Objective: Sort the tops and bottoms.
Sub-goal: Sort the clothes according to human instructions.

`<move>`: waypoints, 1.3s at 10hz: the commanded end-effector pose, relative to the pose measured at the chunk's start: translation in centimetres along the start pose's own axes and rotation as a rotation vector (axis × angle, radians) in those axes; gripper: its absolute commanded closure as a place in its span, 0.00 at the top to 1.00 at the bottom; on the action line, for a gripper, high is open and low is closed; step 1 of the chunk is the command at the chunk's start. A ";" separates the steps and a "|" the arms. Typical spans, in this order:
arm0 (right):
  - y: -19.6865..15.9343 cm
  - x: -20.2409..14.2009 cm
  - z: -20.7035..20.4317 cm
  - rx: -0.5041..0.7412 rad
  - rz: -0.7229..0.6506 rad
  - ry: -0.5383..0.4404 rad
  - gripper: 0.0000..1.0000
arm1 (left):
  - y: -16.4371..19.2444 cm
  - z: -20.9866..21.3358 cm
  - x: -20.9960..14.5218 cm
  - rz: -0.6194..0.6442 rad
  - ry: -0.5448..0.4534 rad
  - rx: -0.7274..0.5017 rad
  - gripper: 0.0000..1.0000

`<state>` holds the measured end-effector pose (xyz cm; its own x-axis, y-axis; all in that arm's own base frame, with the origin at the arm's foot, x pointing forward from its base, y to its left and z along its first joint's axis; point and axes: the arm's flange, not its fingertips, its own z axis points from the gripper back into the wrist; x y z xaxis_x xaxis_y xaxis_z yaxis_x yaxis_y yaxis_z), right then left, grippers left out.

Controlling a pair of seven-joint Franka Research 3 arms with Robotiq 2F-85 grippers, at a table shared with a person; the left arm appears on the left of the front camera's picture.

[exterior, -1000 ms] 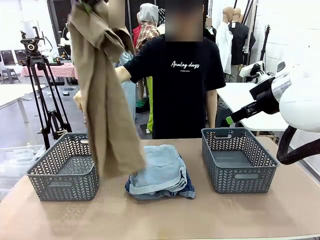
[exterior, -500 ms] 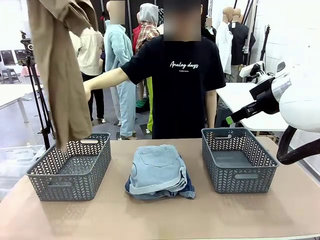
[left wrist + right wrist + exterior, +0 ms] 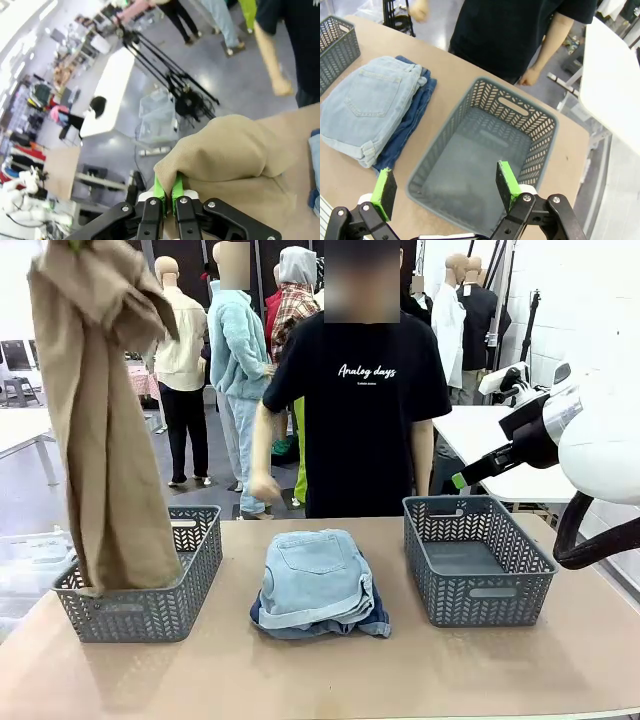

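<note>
left gripper (image 3: 167, 187): pads pinched shut on a fold of the tan garment (image 3: 225, 150), held high.
right gripper (image 3: 445, 187): fingers spread wide, holding nothing, over the right basket (image 3: 535, 145).
tan garment (image 3: 105, 470): hangs long, lower end inside the left basket (image 3: 140, 615) at the table's (image 3: 400, 670) left end.
denim: pale denim shorts (image 3: 315, 575) folded on top of dark blue denim (image 3: 370, 623), mid-table, between the baskets, touching neither.
room: person (image 3: 365, 420) at the far edge, arms down; tripod (image 3: 165, 80) on the floor.

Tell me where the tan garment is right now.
In the front view the tan garment hangs on the left, pinched by the left gripper, its lower end in the left basket beside the denim pile.
</note>
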<state>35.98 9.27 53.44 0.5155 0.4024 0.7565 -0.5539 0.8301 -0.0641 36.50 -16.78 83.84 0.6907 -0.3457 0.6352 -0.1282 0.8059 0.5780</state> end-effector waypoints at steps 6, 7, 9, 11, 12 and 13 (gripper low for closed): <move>-0.1 -0.1 -0.2 0.013 0.003 0.000 1.00 | -1.5 -6.7 -8.3 0.219 0.071 -0.186 0.00; -0.1 -0.1 -0.2 0.013 0.003 0.000 1.00 | 0.4 -6.4 -7.1 0.154 -0.007 -0.048 0.00; -0.1 -0.1 -0.2 0.013 0.003 0.000 1.00 | 0.4 -6.4 -7.1 0.154 -0.007 -0.048 0.00; -0.1 -0.1 -0.2 0.013 0.003 0.000 1.00 | -0.4 -6.7 -7.6 0.167 0.015 -0.081 0.00; -0.1 -0.1 -0.2 0.013 0.003 0.000 1.00 | -0.6 -10.1 -7.6 0.170 0.122 -0.202 0.00; -0.1 -0.1 -0.2 0.013 0.003 0.000 1.00 | 0.1 -13.2 -7.8 0.243 0.175 -0.312 0.00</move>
<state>35.97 9.28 53.46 0.5151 0.4027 0.7566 -0.5539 0.8301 -0.0648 38.47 -9.92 73.04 0.7376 -0.1220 0.6642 -0.1442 0.9324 0.3314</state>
